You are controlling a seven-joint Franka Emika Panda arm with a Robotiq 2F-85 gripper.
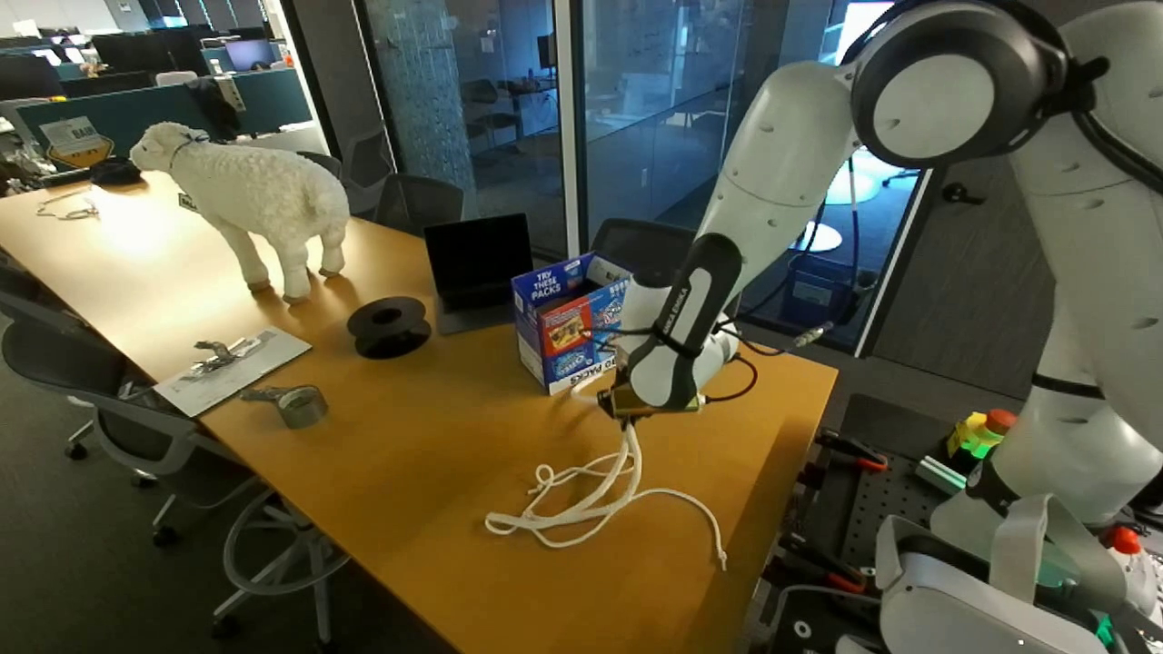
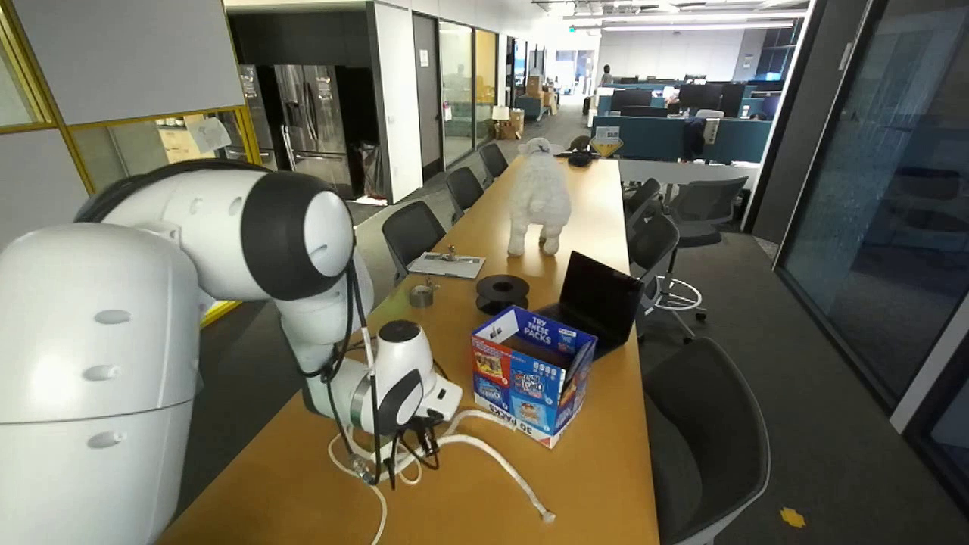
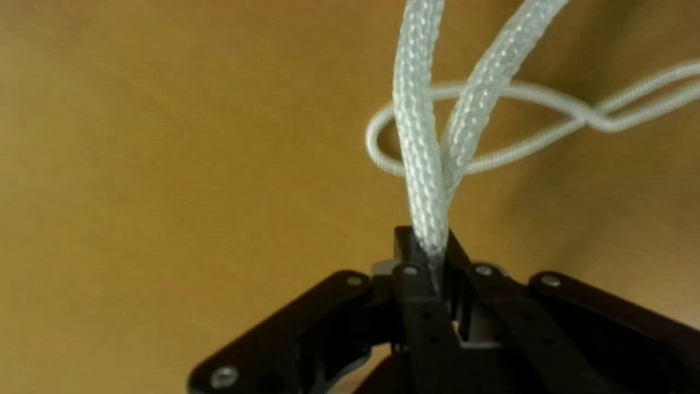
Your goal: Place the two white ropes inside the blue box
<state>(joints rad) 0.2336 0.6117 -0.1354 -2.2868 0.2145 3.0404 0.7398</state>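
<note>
The blue box (image 1: 531, 341) stands open-topped on the table, its printed side also showing in an exterior view (image 2: 528, 382). My gripper (image 3: 429, 246) is shut on the thick white rope (image 3: 418, 126), pinching a fold of it, and two strands run out from the jaws. The gripper (image 1: 627, 422) is low over the table, beside the box. Other parts of the thick rope lie on the table near the box in an exterior view (image 2: 496, 454). The thin white rope (image 3: 525, 148) lies looped on the table below, also in an exterior view (image 1: 686, 496). The fingertips are hidden in an exterior view by the wrist.
A black laptop (image 1: 482, 263) stands behind the box, close to it. A black reel (image 1: 389, 327), a roll of tape (image 1: 302, 406), a clipboard (image 1: 234, 371) and a toy sheep (image 1: 254, 195) are farther along the table. A chair (image 2: 711, 431) stands at the table's edge.
</note>
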